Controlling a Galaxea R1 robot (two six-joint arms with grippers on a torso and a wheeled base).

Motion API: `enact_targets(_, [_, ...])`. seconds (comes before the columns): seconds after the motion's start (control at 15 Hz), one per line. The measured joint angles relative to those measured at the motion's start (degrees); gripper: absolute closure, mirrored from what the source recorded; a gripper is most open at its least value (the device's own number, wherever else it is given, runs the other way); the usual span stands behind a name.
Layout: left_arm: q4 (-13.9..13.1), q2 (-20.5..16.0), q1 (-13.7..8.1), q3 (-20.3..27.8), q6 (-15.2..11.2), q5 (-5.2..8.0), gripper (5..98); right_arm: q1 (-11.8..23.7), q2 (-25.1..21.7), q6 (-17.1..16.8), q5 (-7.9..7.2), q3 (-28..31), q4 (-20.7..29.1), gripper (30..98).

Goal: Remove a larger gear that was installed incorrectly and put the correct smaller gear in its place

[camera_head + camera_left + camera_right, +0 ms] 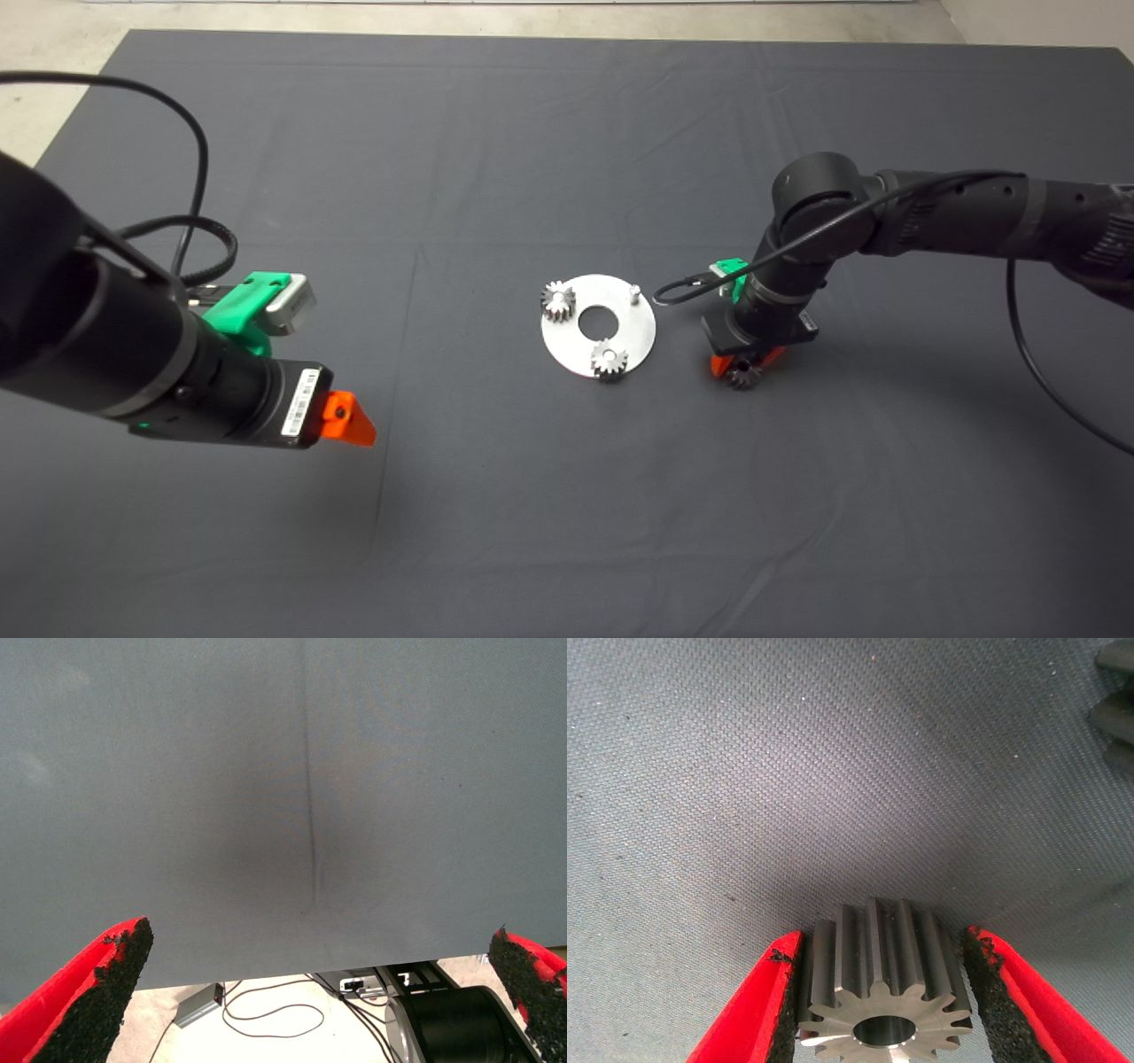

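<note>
While hovering wide-jawed over dark grey cloth mat (496, 151), left gripper (319, 997); right gripper (877, 992) clamping small dark-grey steel gear (879, 988) beside round silver plate (638, 341).

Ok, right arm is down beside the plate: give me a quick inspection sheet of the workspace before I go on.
Surface: dark mat, creased, nothing spilled.
Job's things: round steel plate carries two small gears and one bare peg; larger gear is off the plate, to its right.
Clutter: dark toothed shape at the right wrist view's edge, cannot identify.
Grippers: right hand low at the mat, shut on a small gear; left hand open, hovering over bare mat.
Cables: black cables loop off both arms.
Surroundings: pale floor beyond the mat.
</note>
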Motion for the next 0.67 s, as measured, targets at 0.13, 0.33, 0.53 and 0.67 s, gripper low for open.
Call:
enact_targets(0.13, [0.0, 0.0, 0.0, 0.0, 0.0, 0.0, 6.1, 0.0, 0.3, 0.0, -0.13, -0.2, 0.9, 81.0])
enact_targets(0.33, [0.0, 0.0, 0.0, 0.0, 0.0, 0.0, 6.1, 0.1, 0.5, 0.1, -0.04, -0.5, 2.6, 82.8])
enact_targets(0.53, [0.0, 0.0, 0.0, 0.0, 0.0, 0.02, 6.1, 0.3, 0.6, 0.1, 0.05, -1.1, 3.9, 82.8])
enact_targets(0.67, [0.0, 0.0, 0.0, 0.0, 0.0, 0.0, 6.1, 0.3, 0.6, 0.1, 0.05, -1.3, 5.2, 82.8])
